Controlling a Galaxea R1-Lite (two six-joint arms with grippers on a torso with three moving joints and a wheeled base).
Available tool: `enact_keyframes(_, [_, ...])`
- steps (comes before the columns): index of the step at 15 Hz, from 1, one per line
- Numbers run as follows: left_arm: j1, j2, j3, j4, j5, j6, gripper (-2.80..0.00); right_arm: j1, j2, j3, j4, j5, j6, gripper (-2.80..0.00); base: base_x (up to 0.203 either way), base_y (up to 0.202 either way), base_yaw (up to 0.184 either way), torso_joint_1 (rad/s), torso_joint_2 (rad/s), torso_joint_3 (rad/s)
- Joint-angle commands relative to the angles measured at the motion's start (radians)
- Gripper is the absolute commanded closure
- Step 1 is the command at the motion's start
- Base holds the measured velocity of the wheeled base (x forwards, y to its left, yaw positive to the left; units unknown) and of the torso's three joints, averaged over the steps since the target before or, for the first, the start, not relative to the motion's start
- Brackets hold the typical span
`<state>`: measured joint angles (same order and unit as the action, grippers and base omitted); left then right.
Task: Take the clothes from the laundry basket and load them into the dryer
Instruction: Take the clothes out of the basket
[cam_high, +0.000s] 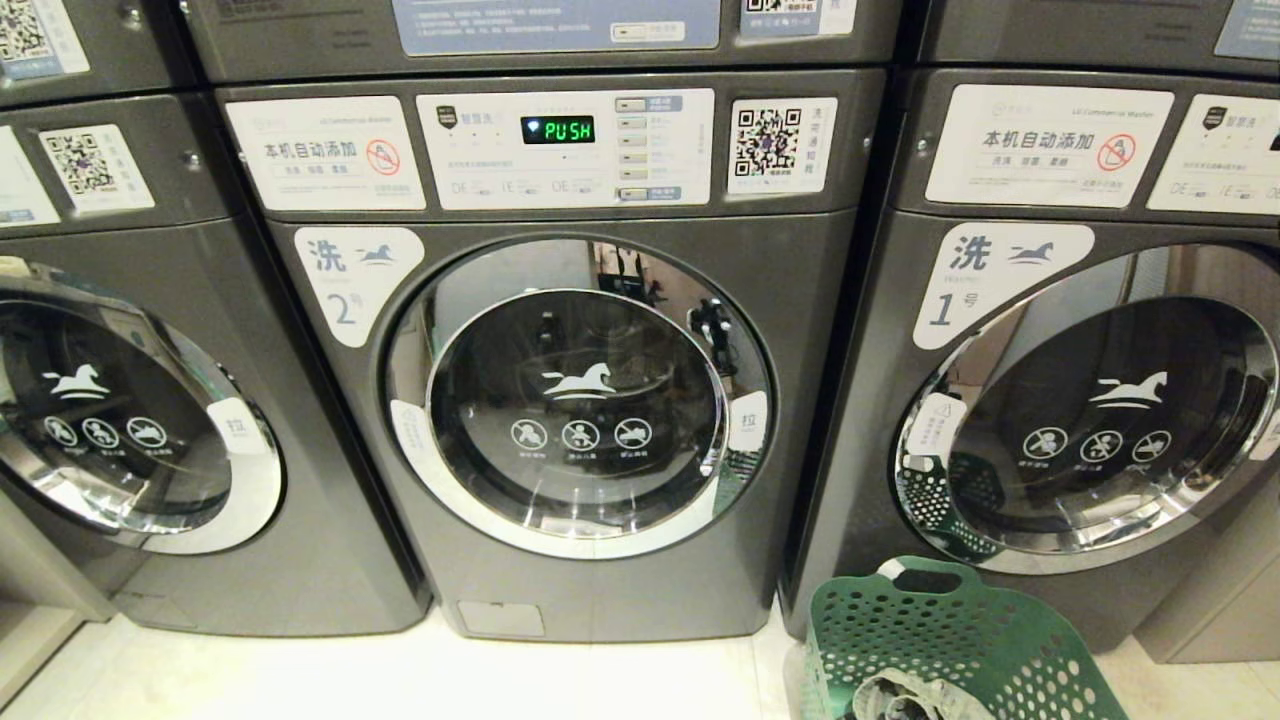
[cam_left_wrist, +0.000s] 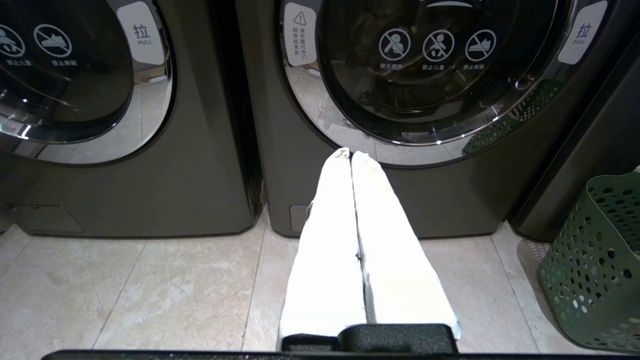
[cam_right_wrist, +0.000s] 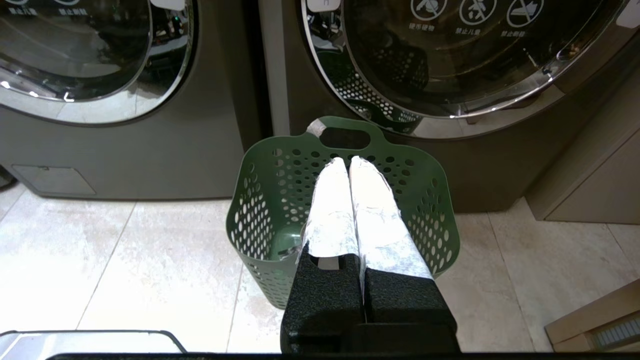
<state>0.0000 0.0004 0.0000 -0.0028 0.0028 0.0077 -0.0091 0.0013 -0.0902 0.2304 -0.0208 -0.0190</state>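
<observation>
The green perforated laundry basket (cam_high: 960, 630) stands on the floor in front of the machine marked 1 (cam_high: 1100, 410). My right gripper (cam_right_wrist: 348, 160) hangs over the basket (cam_right_wrist: 260, 165), its white-wrapped fingers pressed together and holding nothing. It hides most of the basket's inside, so no clothes show clearly. A grey-white crumpled shape (cam_high: 900, 700) sits at the basket's near rim; I cannot tell what it is. The grey front-loader marked 2 (cam_high: 580, 400) is straight ahead with its round door shut. My left gripper (cam_left_wrist: 351, 152) is shut and empty, pointing at that machine's base, with the basket (cam_left_wrist: 590, 260) off to its side.
A third machine (cam_high: 120, 420) stands at the left, door shut. Light tile floor (cam_high: 400, 680) runs in front of the row. A grey cabinet (cam_right_wrist: 590, 170) and a wooden board (cam_right_wrist: 595, 320) lie beside the right machine.
</observation>
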Motion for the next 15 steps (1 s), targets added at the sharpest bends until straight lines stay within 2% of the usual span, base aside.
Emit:
enact_keyframes(1, [0.0, 0.0, 0.0, 0.0, 0.0, 0.0, 0.0, 0.0, 0.0, 0.0, 0.001, 0.0, -0.001, 0.0, 0.0, 0.0, 0.0, 0.002, 0.0, -0.193])
enact_keyframes(5, [0.0, 0.0, 0.0, 0.0, 0.0, 0.0, 0.0, 0.001, 0.028, -0.003, 0.007, 0.06, -0.054, 0.0, 0.0, 0.0, 0.0, 0.003, 0.01, -0.189])
enact_keyframes(11, [0.0, 0.0, 0.001, 0.0, 0.0, -0.002, 0.0, 0.001, 0.058, -0.004, 0.007, 0.06, -0.052, 0.0, 0.0, 0.0, 0.0, 0.002, 0.0, -0.202])
enact_keyframes(15, [0.0, 0.0, 0.0, 0.0, 0.0, -0.003, 0.0, 0.004, 0.254, -0.004, 0.007, 0.061, -0.053, 0.0, 0.0, 0.0, 0.0, 0.008, 0.0, -0.199])
